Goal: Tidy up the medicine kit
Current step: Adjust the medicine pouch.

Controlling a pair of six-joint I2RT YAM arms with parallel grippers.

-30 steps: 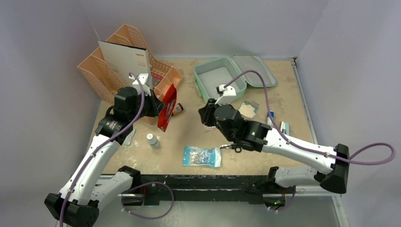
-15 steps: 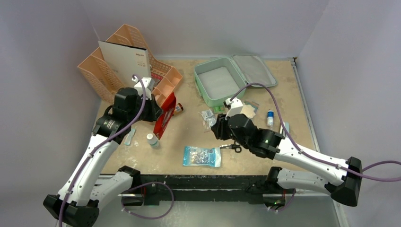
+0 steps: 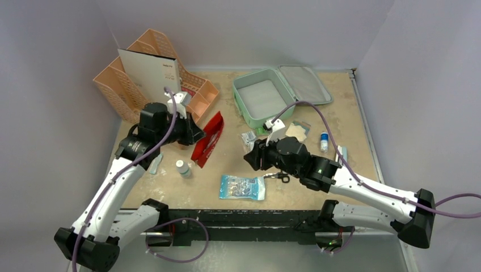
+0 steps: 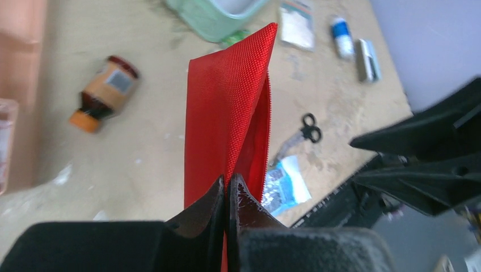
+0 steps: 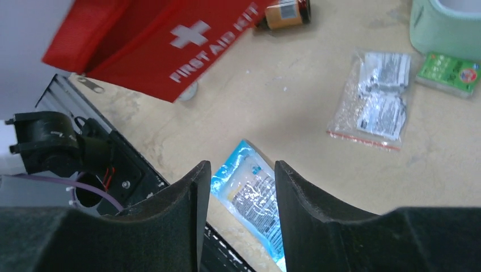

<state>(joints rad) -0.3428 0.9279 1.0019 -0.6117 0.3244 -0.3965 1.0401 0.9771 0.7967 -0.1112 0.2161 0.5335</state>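
Parking the medicine kit [image 3: 239, 100] lid-open at the counter's [image 3: 340, 107] back for loading (top), pinching the red pouch [image 4: 227, 107] by its edge in the left hand [image 4: 228, 190] so it dangles (left wrist), right hand [image 5: 243, 170] half-spread, empty, aimed at the blue packet [image 5: 252, 198] (right wrist).
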